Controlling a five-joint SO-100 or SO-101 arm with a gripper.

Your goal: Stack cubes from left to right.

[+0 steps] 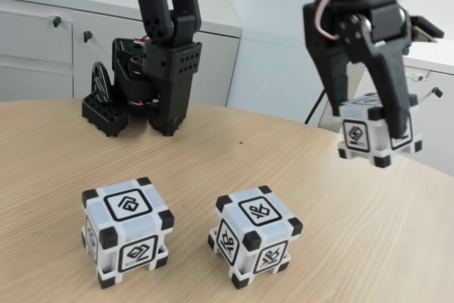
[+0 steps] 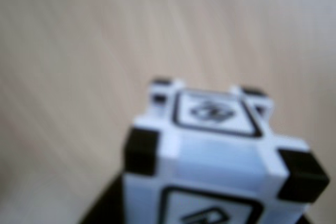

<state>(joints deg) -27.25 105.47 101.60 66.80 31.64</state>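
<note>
Two cubes [image 1: 128, 230] [image 1: 255, 235] sit side by side on the bench [image 1: 57, 154]; a third cube [image 1: 377, 135] hangs above it at the right, pinched by the pincer [image 1: 370, 115].

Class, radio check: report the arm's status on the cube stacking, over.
Gripper shut on right cube, lifted off table. Left cube and middle cube sit apart, unstacked. Nothing between them.

Three cubes [image 1: 128, 228] [image 1: 254, 235] [image 1: 377, 133]; one arm; one gripper [image 1: 369, 115]; one table [image 1: 57, 168]
</note>
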